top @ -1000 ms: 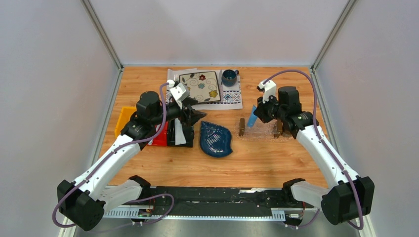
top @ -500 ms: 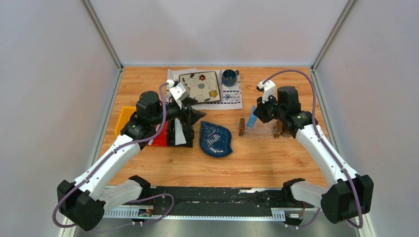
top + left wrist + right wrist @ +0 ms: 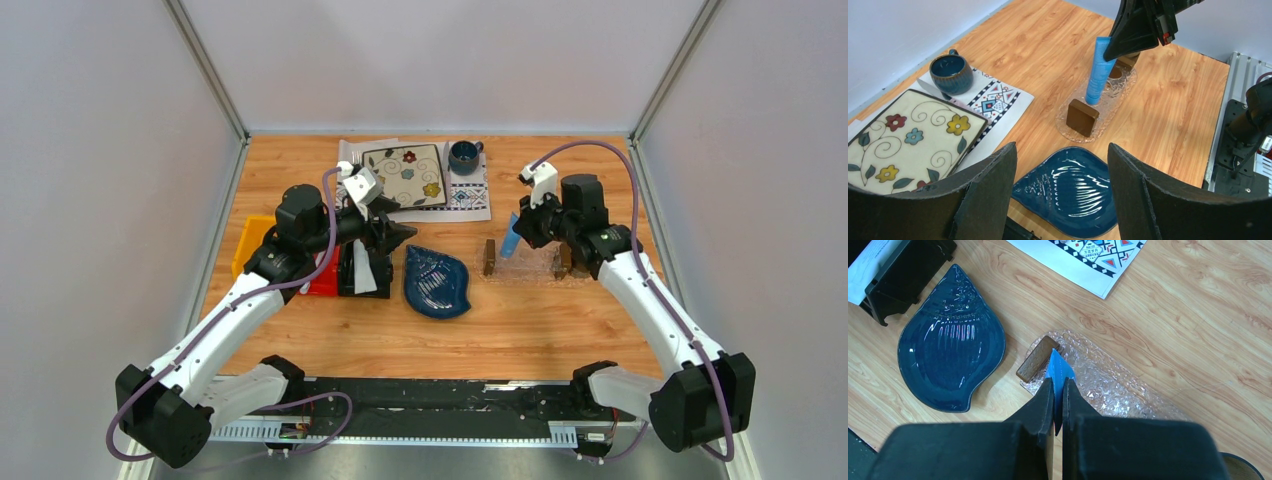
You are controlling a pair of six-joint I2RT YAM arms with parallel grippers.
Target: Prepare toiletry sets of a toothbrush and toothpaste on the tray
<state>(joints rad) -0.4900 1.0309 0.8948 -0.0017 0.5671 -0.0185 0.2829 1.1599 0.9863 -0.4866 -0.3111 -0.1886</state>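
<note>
Wooden table [image 3: 520, 330]: right gripper [image 3: 1058, 386] pinches toothpaste [image 3: 1058, 368] upright in tray [image 3: 1113, 387]

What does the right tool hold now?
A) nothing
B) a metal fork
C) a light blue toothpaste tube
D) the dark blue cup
C: the right tool is shut on the light blue toothpaste tube, which it holds upright at the clear tray.

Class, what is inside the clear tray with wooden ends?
The light blue toothpaste tube, upright, pinched by the right fingers. Those fingers cover part of the tray floor.
</note>
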